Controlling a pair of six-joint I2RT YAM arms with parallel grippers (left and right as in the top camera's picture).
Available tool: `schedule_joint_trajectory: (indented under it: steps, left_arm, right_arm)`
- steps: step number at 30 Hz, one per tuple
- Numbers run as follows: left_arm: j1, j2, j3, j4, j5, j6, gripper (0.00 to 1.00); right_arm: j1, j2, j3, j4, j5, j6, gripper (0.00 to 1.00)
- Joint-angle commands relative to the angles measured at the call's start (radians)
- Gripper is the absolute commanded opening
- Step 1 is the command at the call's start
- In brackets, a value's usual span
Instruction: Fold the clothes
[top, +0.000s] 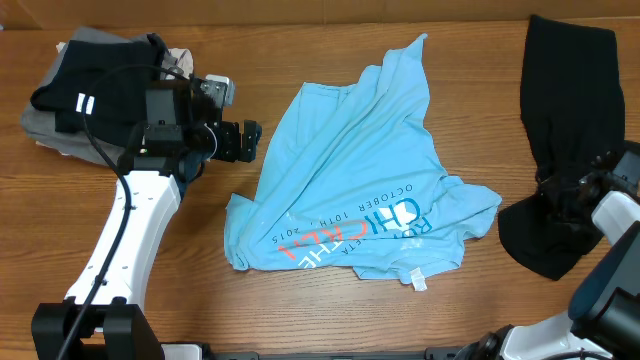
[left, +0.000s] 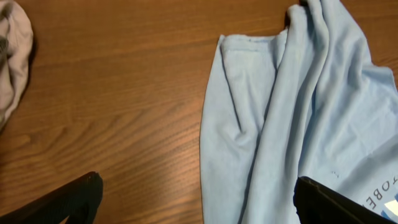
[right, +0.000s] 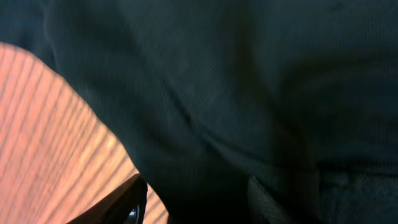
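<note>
Folding not yet begun: the light blue T-shirt (top: 350, 150) lies crumpled mid-table (top: 300, 310). The left claw (top: 250, 140), spread wide and empty, hovers just left of the shirt's edge. The next move likely calls for gripping that edge and spreading the cloth flat. The right claw (top: 577, 191) rests on the black garment (top: 565, 90) at right; whether it grips cannot be told. Print reads "OCTOBER 10TH, 2015"; the larger lettering is creased.

Brown wood-grain worktop (top: 330, 310) across nearly the whole overhead frame, grain running left to right. Paler tan strip (top: 300, 8) along the top edge, too narrow to identify. Soft, even light; warmer orange cast in the right wrist view.
</note>
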Motion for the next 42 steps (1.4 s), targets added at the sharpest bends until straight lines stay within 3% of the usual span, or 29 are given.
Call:
schedule_joint_trajectory:
  steps: [1, 10, 12, 13, 14, 20, 32, 42]
  left_arm:
    - [-0.007, 0.014, 0.02, 0.032, 0.0, 0.01, 1.0]
    - [-0.011, 0.138, 0.021, 0.188, 0.068, 0.006, 1.0]
    - [-0.017, 0.183, 0.021, 0.231, 0.073, -0.009, 1.0]
    - [-0.023, 0.214, 0.024, 0.261, 0.072, -0.011, 1.0]
    - [-0.027, 0.235, 0.029, 0.281, 0.072, -0.011, 1.0]
    - [-0.056, 0.375, 0.182, 0.258, 0.071, -0.011, 1.0]
    - [-0.219, 0.74, 0.835, -0.194, -0.093, 0.095, 1.0]
    - [-0.254, 0.904, 0.925, -0.24, -0.124, 0.044, 1.0]
  right_arm:
    - [-0.056, 0.066, 0.005, 0.002, 0.031, 0.039, 0.62]
    - [-0.187, 0.071, 0.01, 0.03, -0.119, 0.057, 0.65]
    - [-0.193, 0.071, 0.032, 0.027, -0.185, 0.048, 0.77]
    - [-0.193, 0.068, 0.054, 0.027, -0.241, 0.022, 0.93]
    - [-0.188, 0.063, 0.074, 0.025, -0.291, -0.011, 1.0]
    - [-0.108, -0.022, 0.208, -0.05, -0.36, -0.032, 1.0]
    - [0.213, -0.109, 0.403, -0.226, -0.306, -0.058, 1.0]
    - [0.311, -0.109, 0.403, -0.269, -0.308, -0.06, 1.0]
